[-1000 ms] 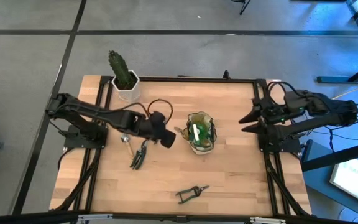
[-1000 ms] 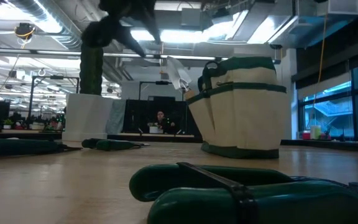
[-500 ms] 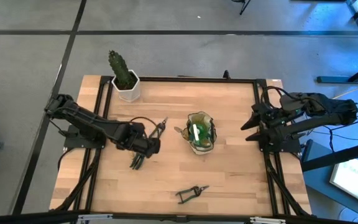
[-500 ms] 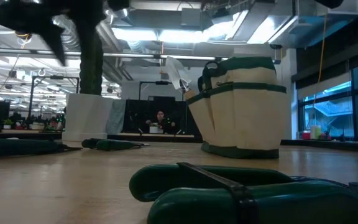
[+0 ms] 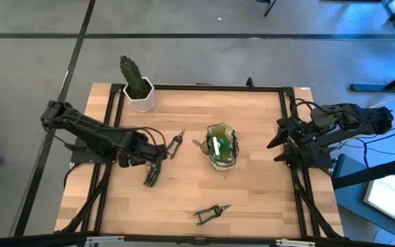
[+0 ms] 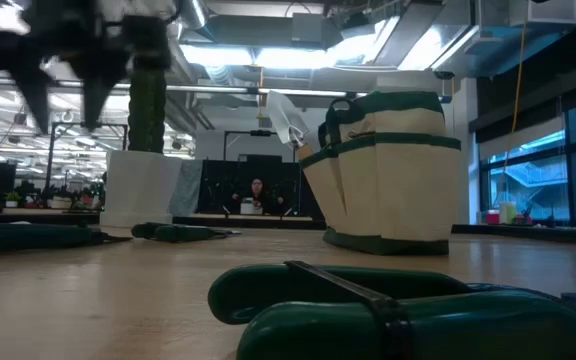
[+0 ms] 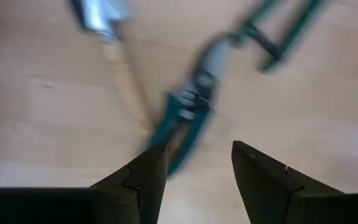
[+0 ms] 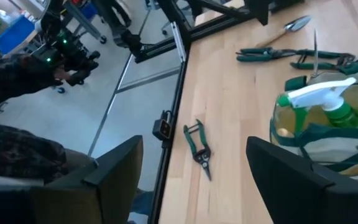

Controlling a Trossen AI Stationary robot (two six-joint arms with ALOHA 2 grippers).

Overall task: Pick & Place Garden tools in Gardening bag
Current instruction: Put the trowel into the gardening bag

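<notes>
One gardening bag [image 5: 221,145] is standing upright just right of the tabletop's [image 5: 252,185] centre, mouth facing up. One spray bottle [image 8: 328,107] is sitting inside it, white nozzle pointing toward the front edge of the tabletop, and one silver blade [image 6: 286,117] is sticking up out of the bag's left side. Four tools are lying loose on the wood. One wooden-handled trowel [image 7: 114,43] and two green-handled tools [image 7: 188,115] are lying together near the left edge, about halfway along it; the green-handled tools' long axes are running diagonally, from the near-left toward the far-right. One pair of pruning shears [image 5: 211,213] is lying near the front edge, at about its middle, long axis nearly parallel to that edge, tips aiming right. One cactus in a white pot [image 5: 138,87] is standing at the far edge, toward the far-left corner. Two arms are present. The left gripper [image 7: 194,171] is hovering over the left-edge tools, fingers apart and holding nothing. The right gripper [image 5: 277,143] is waiting over the right edge, its fingers [image 8: 117,163] spread wide and holding nothing.
</notes>
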